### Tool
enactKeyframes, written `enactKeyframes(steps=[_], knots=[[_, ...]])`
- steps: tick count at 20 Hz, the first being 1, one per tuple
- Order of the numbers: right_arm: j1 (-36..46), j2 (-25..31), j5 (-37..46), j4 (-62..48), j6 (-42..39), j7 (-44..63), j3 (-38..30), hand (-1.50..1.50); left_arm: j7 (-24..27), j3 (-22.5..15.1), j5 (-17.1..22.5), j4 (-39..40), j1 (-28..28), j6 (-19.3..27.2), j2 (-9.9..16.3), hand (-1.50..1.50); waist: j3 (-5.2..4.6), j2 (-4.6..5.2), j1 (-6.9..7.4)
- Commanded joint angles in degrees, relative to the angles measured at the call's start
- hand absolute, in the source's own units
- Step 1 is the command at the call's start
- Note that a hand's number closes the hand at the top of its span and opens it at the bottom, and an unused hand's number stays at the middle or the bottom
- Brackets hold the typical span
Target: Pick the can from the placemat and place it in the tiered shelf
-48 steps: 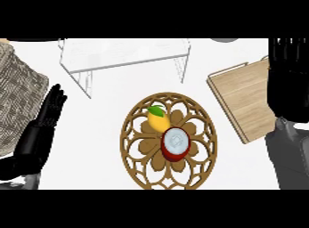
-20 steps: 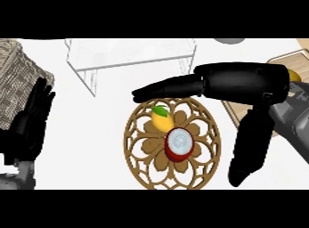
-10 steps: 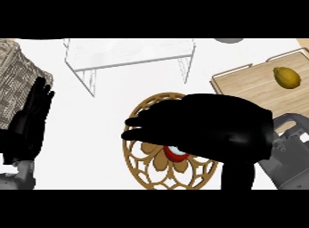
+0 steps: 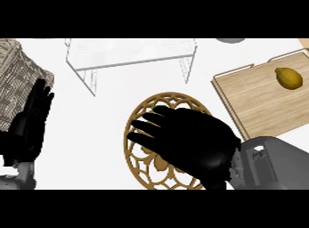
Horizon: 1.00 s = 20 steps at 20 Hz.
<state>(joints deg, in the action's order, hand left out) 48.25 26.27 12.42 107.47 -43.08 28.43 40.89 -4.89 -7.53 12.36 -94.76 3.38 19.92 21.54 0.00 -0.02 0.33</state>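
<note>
Robot hand on the left [image 4: 30, 120] shows near the left edge of the view. Its fingers are straight and point up, and it holds nothing. It rests just beside a woven basket [image 4: 6, 84] that sits at the far left of the white desk [image 4: 91, 147].

Further right, at the top of the view, stands the clear tiered shelf [image 4: 133, 55]. You can see through its top and its thin legs. Nothing can be seen on it.

Below the shelf, in the middle of the desk, lies the round placemat [image 4: 140, 122]. It is tan with a cut-out flower pattern. The right robot hand [image 4: 189, 142] is spread over the middle of the placemat and covers most of it. Its fingers point to the left and bend down a little. The can is hidden under this hand, so I cannot tell if the fingers are closed round it or only above it. A small green bit [image 4: 159, 108] peeks out at the top of the fingers.

To the right of the placemat lies a wooden cutting board [image 4: 262, 100]. A yellow-brown fruit [image 4: 289, 77] sits on the board near its top right part. The board is well apart from the shelf.
</note>
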Motion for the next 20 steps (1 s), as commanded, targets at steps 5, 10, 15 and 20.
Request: enactKeyframes(steps=[5, 10, 15, 20], knots=[[-4.2, -3.8, 13.3, -7.2, 0.0, -7.9, -1.4, -1.5, -2.0, 1.2, -2.0, -1.9, -0.2, -1.3, -1.2, 0.0, 0.01, 0.05, 0.15], [-8.0, -4.8, 20.0, -8.9, 0.9, -13.8, -1.6, -1.5, -1.4, 1.8, -3.8, 1.4, 1.8, -2.3, -3.2, 0.0, 0.01, 0.08, -0.04], [-11.5, -2.4, 25.3, -9.0, 0.8, -20.0, -3.1, -1.5, -2.9, 4.1, -2.6, -2.8, -1.0, -5.3, -2.3, 0.0, 0.01, 0.02, -0.02], [-10.4, -6.4, 28.5, -14.7, 0.9, -24.4, -5.3, -1.5, -6.1, 4.2, -5.0, -2.6, 2.2, -3.7, -4.5, 0.0, 0.01, 0.07, 0.0]])
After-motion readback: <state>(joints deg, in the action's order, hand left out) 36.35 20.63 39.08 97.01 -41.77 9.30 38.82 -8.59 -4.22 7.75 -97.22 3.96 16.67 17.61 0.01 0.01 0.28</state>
